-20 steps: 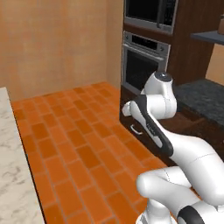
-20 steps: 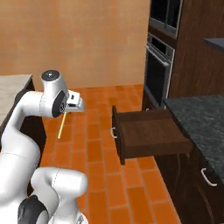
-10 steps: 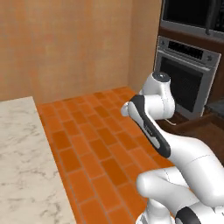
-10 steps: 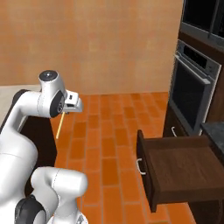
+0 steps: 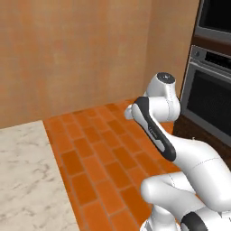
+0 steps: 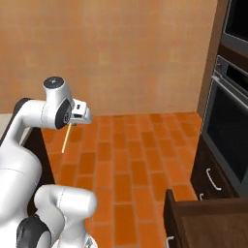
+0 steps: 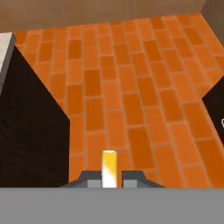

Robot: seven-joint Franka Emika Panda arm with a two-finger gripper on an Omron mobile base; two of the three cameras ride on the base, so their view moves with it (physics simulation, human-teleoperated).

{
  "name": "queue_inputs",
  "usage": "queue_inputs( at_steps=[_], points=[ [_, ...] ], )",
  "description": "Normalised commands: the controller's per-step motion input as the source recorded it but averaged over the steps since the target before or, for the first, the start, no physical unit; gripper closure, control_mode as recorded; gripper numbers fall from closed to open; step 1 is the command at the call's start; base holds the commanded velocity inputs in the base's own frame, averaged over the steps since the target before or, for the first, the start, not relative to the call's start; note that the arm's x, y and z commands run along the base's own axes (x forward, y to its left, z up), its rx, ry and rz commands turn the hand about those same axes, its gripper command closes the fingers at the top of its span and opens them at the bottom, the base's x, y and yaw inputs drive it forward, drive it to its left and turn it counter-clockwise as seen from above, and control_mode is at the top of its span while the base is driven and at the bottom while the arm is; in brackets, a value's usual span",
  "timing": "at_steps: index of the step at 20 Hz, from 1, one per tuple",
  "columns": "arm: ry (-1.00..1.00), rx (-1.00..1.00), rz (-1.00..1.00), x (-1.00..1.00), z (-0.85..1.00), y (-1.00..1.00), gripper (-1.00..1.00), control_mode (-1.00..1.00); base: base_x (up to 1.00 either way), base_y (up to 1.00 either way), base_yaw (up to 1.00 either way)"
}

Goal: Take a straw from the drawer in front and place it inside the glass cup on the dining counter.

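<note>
Straw (image 7: 109, 168) sits pinched between the two pressed-together fingertips of the pincer (image 7: 109, 179), its pale yellow length running straight out from the tips in the hand view. From the right base view it hangs down from the pincer (image 6: 73, 117) as a thin stick (image 6: 66, 139), tilted a little off vertical, over the brick floor (image 6: 131, 160). Just beside and below the pincer, on the side toward the arm's own elbow, stands the dark wooden base of the dining counter (image 7: 30, 131), with a sliver of its pale top (image 7: 5, 48) further off at that same side. The left base view shows the marble slab (image 5: 27, 176) wide and bare where it is in frame; I cannot place the glass cup. Away on the opposite side, well apart from the pincer, the open drawer (image 6: 208, 223) juts out below the oven (image 6: 227, 131). My judgement: the carry must swing counterward, keeping the straw's long axis near upright for dropping in.
</note>
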Motion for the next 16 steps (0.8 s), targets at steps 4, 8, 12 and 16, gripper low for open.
queue_inputs(
  at_steps=[4, 8, 12, 16],
  points=[
    [0.0, 0.0, 0.0, 0.0, 0.0, 0.0, 1.0, 1.0, 1.0, 0.33, 0.03],
    [0.0, 0.0, 0.0, 0.0, 0.0, 0.0, 1.0, 1.0, 1.0, 0.38, 0.03],
    [0.0, 0.0, 0.0, 0.0, 0.0, 0.0, 1.0, 1.0, 1.0, 0.4, 0.04],
    [0.0, 0.0, 0.0, 0.0, 0.0, 0.0, 1.0, 1.0, 1.0, 0.41, 0.07]
  ],
)
